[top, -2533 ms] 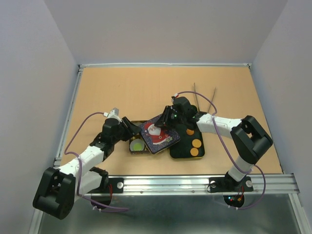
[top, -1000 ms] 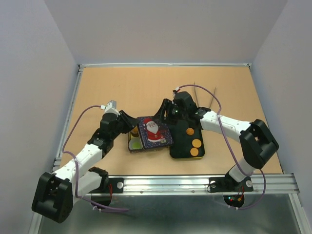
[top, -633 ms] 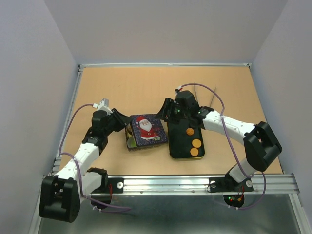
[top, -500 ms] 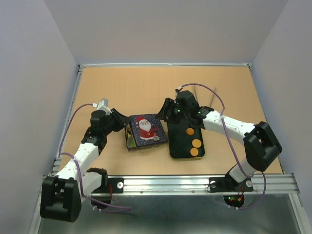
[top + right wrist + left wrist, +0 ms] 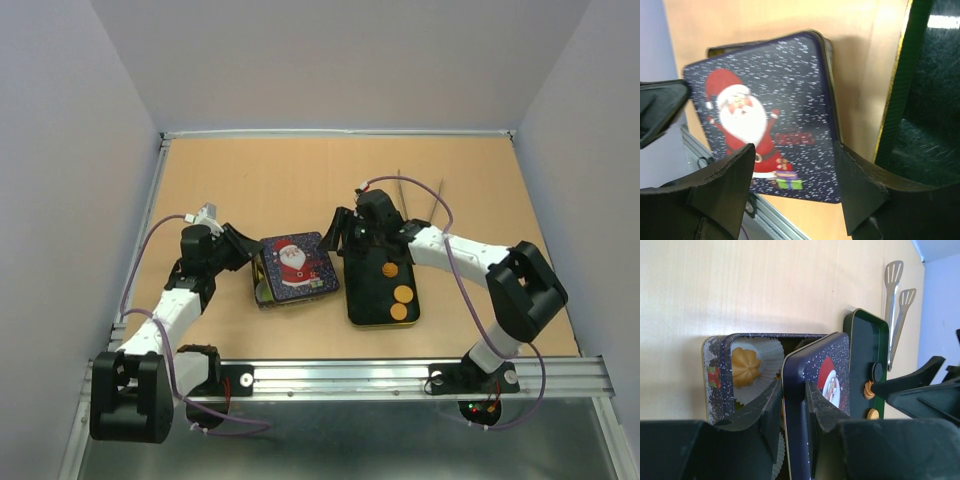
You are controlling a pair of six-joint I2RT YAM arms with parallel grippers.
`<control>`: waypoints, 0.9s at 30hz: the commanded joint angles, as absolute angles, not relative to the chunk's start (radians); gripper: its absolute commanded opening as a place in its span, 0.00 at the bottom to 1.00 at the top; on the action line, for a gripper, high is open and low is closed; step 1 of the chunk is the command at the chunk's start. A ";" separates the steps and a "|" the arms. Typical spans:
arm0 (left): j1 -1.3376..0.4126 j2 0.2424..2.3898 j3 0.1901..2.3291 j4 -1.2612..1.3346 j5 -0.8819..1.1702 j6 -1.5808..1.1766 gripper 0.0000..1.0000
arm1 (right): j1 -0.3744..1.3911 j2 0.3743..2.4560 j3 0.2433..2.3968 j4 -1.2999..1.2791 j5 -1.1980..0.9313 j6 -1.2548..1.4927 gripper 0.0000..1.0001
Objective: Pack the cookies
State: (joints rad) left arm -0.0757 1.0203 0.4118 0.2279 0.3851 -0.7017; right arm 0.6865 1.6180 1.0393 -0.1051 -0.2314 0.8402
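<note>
Most of tin [image 5: 715, 375] interior was hidden under Santa lid [image 5: 292, 265]. Only one orange flower-shaped cookie [image 5: 746, 365] in a white paper cup [image 5: 771, 352] showed, by tin's uncovered edge; rest of contents couldn't be made out. Whether lid rested on tin or hung just above: couldn't tell.

Left gripper [image 5: 792, 390] was narrow, fingers pinching lid's left edge. Right gripper [image 5: 792, 147] stood wide apart over lid's right edge, holding nothing; no contact seen.

Tin sat near tabletop [image 5: 250, 180] near edge, left of centre. Dark tray [image 5: 365, 300] lay just right of it, w/ three round cookies [image 5: 404, 294] toward tray's near right corner. Metal tongs [image 5: 420, 205] lay beyond tray's far edge.
</note>
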 commanded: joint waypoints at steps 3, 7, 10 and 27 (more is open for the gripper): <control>-0.060 1.049 0.400 0.222 0.345 -0.652 0.12 | 0.680 1.703 1.100 -0.097 -0.265 0.807 0.69; -0.058 1.066 0.403 0.219 0.336 -0.649 0.12 | 0.680 1.738 1.115 -0.094 -0.278 0.798 0.69; -0.057 1.083 0.400 0.216 0.325 -0.649 0.12 | 0.681 1.750 1.117 -0.089 -0.284 0.795 0.69; -0.054 1.054 0.403 0.189 0.295 -0.661 0.12 | 0.681 1.726 1.109 -0.074 -0.319 0.818 0.41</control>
